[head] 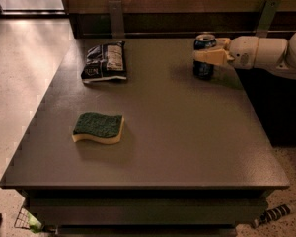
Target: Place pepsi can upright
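The pepsi can [203, 71] is dark blue with a silver top. It stands upright at the far right of the dark table [177, 132], its base on or just above the surface. My gripper [205, 54] reaches in from the right on a white arm [266, 53]. Its tan fingers [210, 58] are closed around the middle of the can; one crosses the can's front and the other is hidden behind it.
A dark blue-and-white snack bag [104, 62] lies at the far left of the table. A green and yellow sponge [98, 127] lies left of centre. A wall with two metal brackets [116, 16] runs behind the table. The table's right edge is just below the arm.
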Controlling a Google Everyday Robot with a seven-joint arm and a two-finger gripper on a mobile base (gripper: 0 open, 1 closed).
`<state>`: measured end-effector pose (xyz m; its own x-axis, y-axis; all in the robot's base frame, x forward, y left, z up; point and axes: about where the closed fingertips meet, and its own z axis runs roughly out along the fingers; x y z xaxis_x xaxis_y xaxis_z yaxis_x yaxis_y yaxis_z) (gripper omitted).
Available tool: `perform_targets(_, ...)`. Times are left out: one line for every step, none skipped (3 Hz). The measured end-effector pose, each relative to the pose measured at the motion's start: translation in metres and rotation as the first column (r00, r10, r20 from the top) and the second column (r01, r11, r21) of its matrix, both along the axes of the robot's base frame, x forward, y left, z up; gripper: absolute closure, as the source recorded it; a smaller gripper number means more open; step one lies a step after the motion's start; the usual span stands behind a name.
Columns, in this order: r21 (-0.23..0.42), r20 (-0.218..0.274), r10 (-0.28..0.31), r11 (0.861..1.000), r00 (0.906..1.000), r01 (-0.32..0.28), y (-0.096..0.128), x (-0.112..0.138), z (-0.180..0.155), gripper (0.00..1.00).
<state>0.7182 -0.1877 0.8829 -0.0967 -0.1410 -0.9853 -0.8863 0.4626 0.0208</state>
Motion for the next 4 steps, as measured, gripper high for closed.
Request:
perform_targets(-0.01, 0.018, 0.007, 1.0, 0.9998, -0.007, 0.0008, -0.0034, -0.011, 1.0)
perform_targets(-0.01, 0.018, 0.007, 1.0, 0.9998, -0.007, 0.0009, -0.0034, -0.0075, 0.98)
perform_targets(-0.01, 0.018, 0.007, 1.0, 0.9998, -0.007, 0.0009, -0.0034, -0.007, 0.77)
perform_targets(-0.01, 0.018, 0.008, 1.0, 0.9998, -0.007, 0.001, -0.0033, -0.0065, 0.53)
